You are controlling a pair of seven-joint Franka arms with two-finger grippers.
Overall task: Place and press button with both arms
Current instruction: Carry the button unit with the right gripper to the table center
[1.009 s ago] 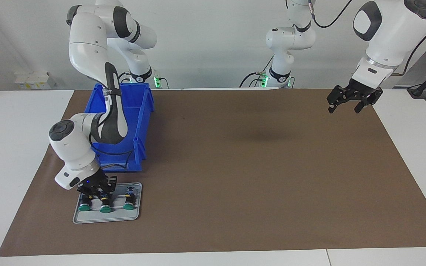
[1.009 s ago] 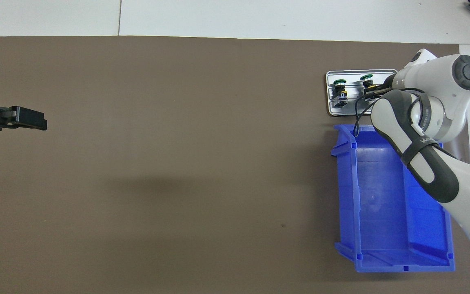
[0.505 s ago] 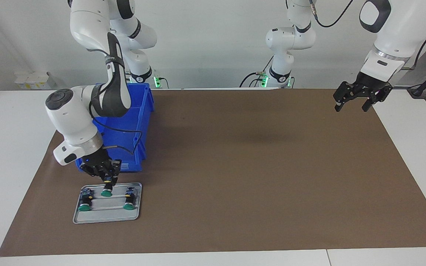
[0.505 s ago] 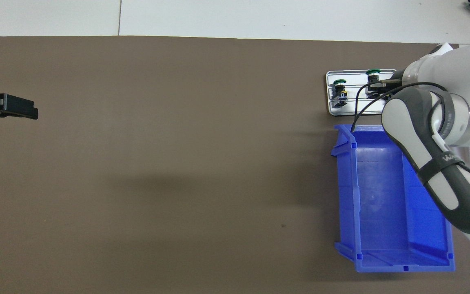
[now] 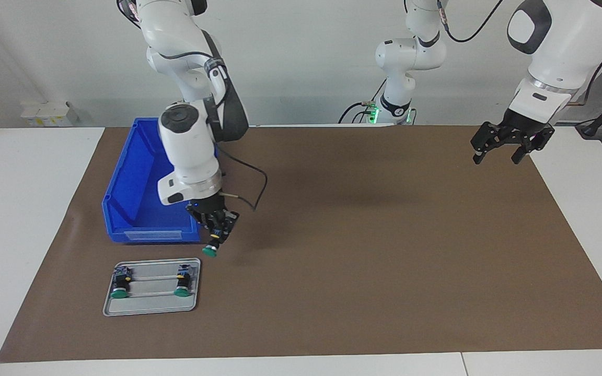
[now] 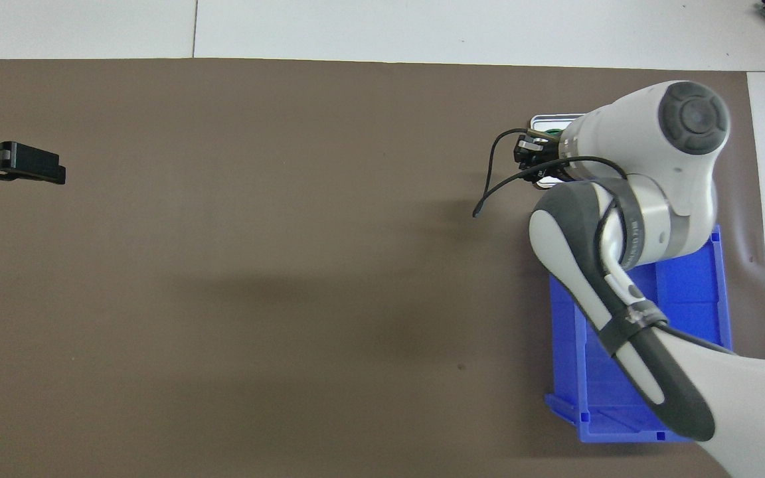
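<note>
Above the mat beside the blue bin [image 5: 139,177], the right gripper [image 5: 216,233] carries the button [image 5: 210,250], fingers clamped on it. Step: transport. Next: lower it onto the mat upright. The left gripper [image 5: 500,150] waits, fingers apart.

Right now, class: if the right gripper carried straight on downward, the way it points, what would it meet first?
The right gripper, shut on a button, points down over bare brown mat beside the blue bin; probably the mat first, button cap leading.
</note>
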